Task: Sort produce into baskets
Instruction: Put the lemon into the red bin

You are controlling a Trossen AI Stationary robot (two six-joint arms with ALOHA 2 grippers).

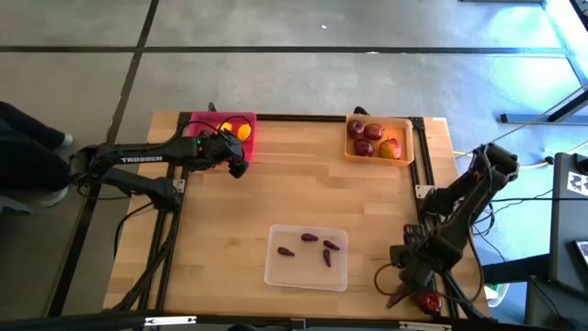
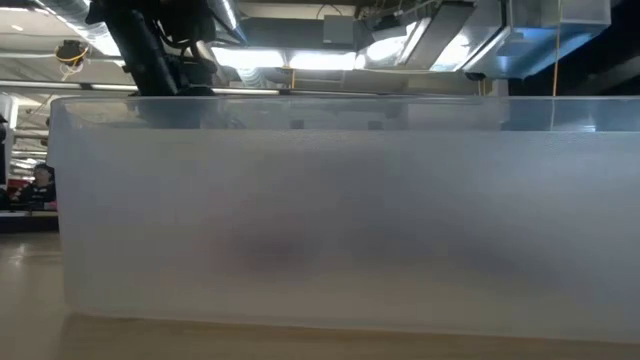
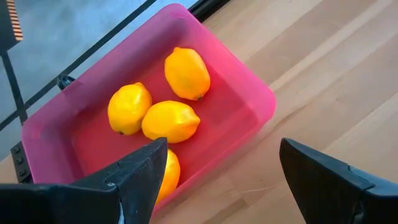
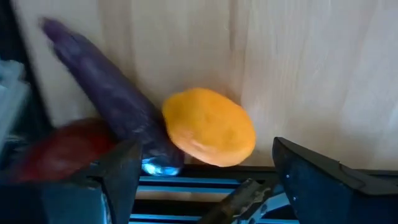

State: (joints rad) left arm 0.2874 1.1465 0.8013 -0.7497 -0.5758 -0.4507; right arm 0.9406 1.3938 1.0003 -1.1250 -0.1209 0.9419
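The pink basket [image 3: 155, 118] at the far left holds several yellow lemons [image 3: 171, 121]; it also shows in the high view [image 1: 197, 124]. My left gripper [image 3: 217, 180] is open and empty, just above the basket's near rim [image 1: 237, 164]. My right gripper [image 4: 211, 177] is open at the table's near right corner [image 1: 409, 283]. Before it, on the wood, lie an orange lemon-like fruit [image 4: 208, 127], a long purple pod [image 4: 106, 93] and a red fruit [image 4: 56, 152]. The orange fruit lies ahead of the gap between the fingers, untouched.
The orange basket [image 1: 409, 138] at the far right holds several red fruits [image 1: 366, 138]. The clear tray [image 1: 276, 271] near the front middle holds several small purple pods [image 1: 312, 246]; its wall [image 2: 320, 220] fills the low view. The table's near edge lies close to my right gripper.
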